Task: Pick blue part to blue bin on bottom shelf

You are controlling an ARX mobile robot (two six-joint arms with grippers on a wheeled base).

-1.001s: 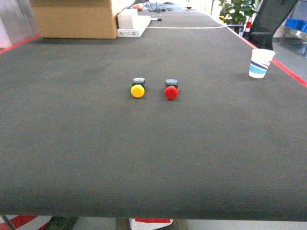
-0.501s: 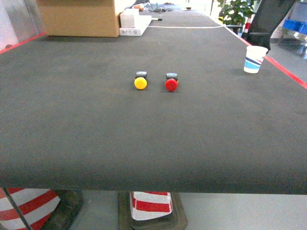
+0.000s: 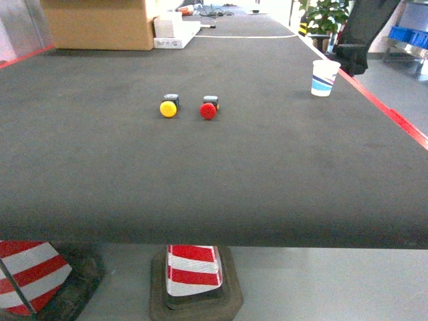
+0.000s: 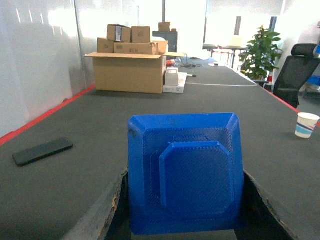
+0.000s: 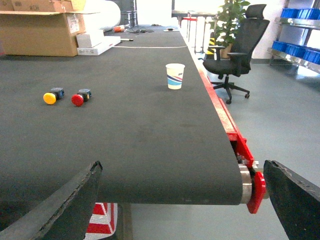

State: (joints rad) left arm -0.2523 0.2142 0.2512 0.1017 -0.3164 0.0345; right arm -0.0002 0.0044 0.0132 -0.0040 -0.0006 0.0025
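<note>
In the left wrist view the blue part, a square 3D-printed piece with cut corners and a raised centre, stands upright between the dark fingers of my left gripper, which is shut on it. My right gripper is open, its worn fingers wide apart with nothing between them, just off the near end of the black table. Blue bins sit on a silver rack at the far right. I cannot tell which level is the bottom shelf. Neither gripper shows in the head view.
A yellow button and a red button lie mid-table, with a paper cup near the red right edge. Cardboard boxes stand at the back, and a phone lies left. Striped cones stand under the table, and an office chair is on the right.
The head view has drawn back from the table. The near edge and the cones beneath now show, and the buttons and cup sit further up and to the left.
</note>
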